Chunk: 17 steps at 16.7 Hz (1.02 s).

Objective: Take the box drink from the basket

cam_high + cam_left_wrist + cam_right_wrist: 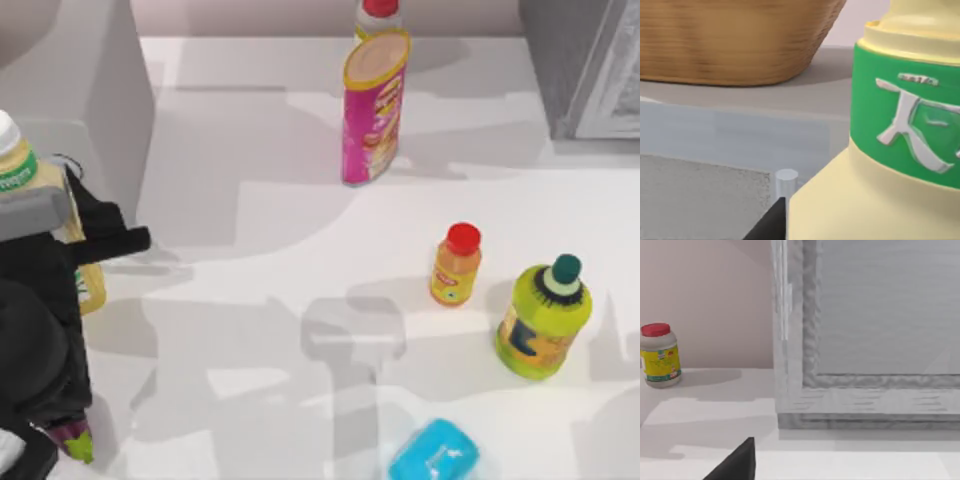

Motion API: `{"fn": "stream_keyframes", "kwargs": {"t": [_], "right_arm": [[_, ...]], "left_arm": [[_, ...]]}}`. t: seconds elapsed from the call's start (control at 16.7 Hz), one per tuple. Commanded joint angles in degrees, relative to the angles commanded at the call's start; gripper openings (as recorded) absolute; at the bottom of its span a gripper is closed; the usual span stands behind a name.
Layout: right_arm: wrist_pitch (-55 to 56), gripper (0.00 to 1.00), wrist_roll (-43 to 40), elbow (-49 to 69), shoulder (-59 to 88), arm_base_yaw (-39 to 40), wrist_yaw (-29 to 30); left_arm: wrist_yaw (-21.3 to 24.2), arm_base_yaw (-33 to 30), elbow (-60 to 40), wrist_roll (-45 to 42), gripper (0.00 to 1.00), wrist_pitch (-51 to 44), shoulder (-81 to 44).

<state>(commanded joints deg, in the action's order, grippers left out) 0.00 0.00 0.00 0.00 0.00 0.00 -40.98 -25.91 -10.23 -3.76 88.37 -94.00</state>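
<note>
The box drink (22, 172) is a pale yellow container with a white cap and a green band under the cap. It hangs at the table's far left, with my left gripper (75, 238) shut on its body. In the left wrist view the box drink (880, 200) looms very close, its green band with white print uppermost. The woven brown basket (735, 45) stands behind it on a grey surface, apart from the drink. A dark part of my right gripper (737, 465) faces a grey framed panel (865, 340).
A pink chips can (372, 110) stands at the back middle, a red-capped jar (380, 12) behind it. At the right stand a small orange bottle (456, 265) and a fat yellow-green bottle (543, 320). A blue object (435, 455) lies at the front.
</note>
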Motion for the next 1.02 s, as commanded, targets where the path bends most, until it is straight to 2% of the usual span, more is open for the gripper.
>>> {"fn": "stream_keyframes", "kwargs": {"t": [0.66,1.02], "right_arm": [[0.0,1.00,0.0,0.0,0.0,0.0,0.0],[0.0,1.00,0.0,0.0,0.0,0.0,0.0]], "left_arm": [[0.0,0.0,0.0,0.0,0.98,0.0,0.0],[0.0,0.0,0.0,0.0,1.00,0.0,0.0]]}}
